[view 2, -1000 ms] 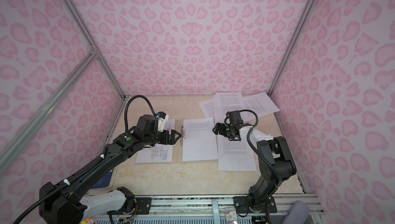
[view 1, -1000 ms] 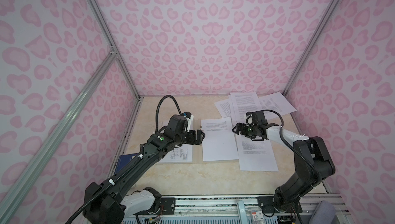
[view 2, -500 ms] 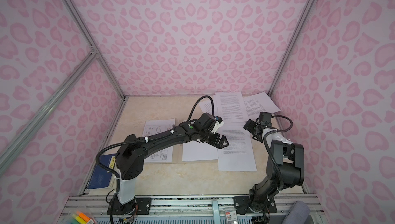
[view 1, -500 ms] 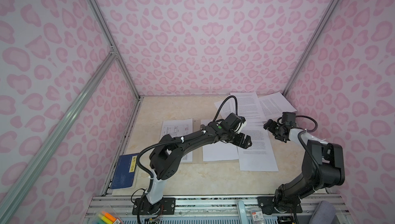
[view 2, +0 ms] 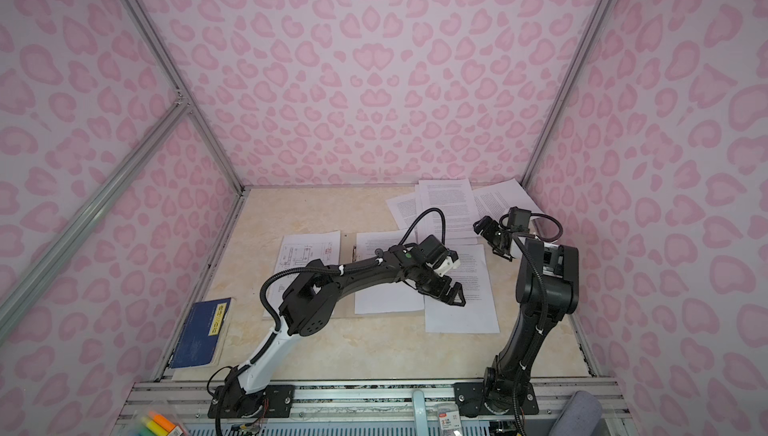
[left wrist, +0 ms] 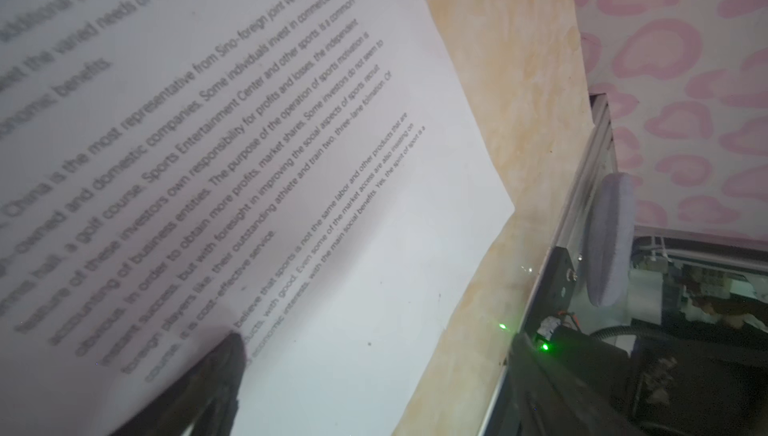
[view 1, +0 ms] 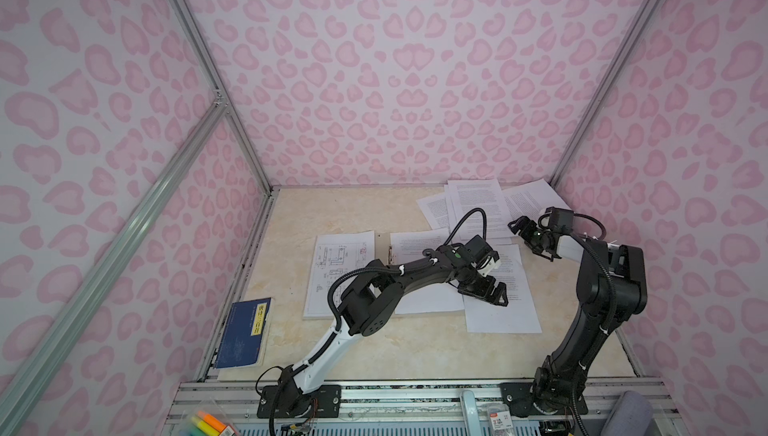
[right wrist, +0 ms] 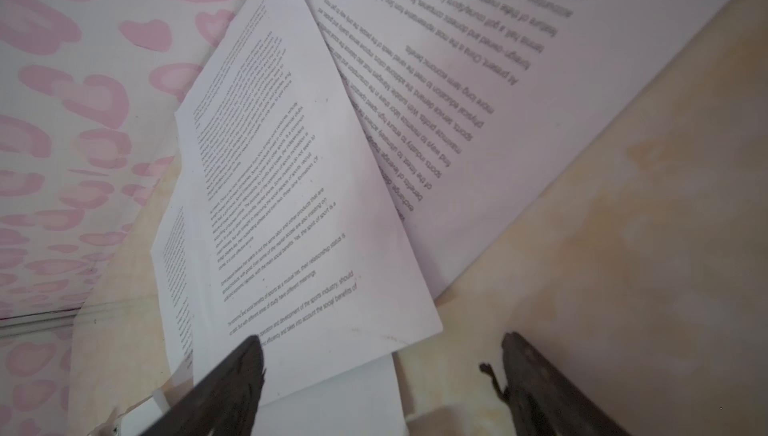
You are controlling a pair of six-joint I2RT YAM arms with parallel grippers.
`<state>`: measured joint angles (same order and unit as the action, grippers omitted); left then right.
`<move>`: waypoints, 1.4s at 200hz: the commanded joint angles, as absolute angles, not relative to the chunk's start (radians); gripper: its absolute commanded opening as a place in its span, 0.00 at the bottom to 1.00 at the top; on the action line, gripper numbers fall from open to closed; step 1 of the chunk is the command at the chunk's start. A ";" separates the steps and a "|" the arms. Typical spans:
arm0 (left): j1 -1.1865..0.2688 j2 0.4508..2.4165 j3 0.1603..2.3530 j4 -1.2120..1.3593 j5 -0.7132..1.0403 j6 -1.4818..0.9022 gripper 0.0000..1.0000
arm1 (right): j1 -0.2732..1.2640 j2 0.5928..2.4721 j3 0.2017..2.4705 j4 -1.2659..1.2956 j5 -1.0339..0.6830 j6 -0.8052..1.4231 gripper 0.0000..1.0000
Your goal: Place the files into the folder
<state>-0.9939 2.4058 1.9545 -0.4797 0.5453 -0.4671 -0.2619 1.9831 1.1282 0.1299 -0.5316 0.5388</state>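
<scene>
The grey-beige folder (view 1: 381,247) (view 2: 347,247) lies open in the middle of the table. Files cover both its leaves: a sheet of line drawings (view 1: 340,272) on the left leaf, a text sheet (view 1: 417,242) on the right. Another text sheet (view 1: 503,309) (left wrist: 291,164) lies loose just right of the folder. My left gripper (view 1: 494,292) (view 2: 451,294) hovers open over it; both fingers show in the left wrist view. More files (view 1: 478,201) (right wrist: 299,188) are piled at the back right. My right gripper (view 1: 517,226) (view 2: 482,226) (right wrist: 382,371) is open and empty over that pile's near corner.
A dark blue book (view 1: 245,334) (view 2: 199,334) with a yellow label lies at the front left by the wall frame. Pink patterned walls close in three sides. Highlighters (view 1: 208,423) and a grey pad (view 1: 631,413) sit beyond the front rail.
My left gripper has swung from the drawing sheet across the folder to the loose sheet on the right. My right gripper has drawn back from the middle sheets toward the back right pile.
</scene>
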 commanded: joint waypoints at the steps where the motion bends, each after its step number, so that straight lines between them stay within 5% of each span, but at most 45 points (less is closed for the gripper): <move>1: -0.993 2.430 1.956 -0.520 0.556 -0.480 1.00 | -0.260 2.006 1.114 0.124 -0.632 0.565 0.90; 220: -0.951 2.433 1.862 -0.461 0.524 -0.566 0.99 | -0.474 1.422 0.536 -0.205 -0.780 0.588 0.97; 250: -0.950 2.425 1.865 -0.456 0.536 -0.561 0.99 | -0.469 1.376 0.548 -0.259 -0.748 0.539 0.86; 280: -0.950 2.419 1.868 -0.455 0.545 -0.560 0.99 | -0.453 1.346 0.545 -0.265 -0.724 0.531 0.58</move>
<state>-0.9504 2.4027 1.8767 -0.3618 0.6556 -0.5735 -0.4652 1.3659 0.5495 -0.2276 -0.7578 0.5571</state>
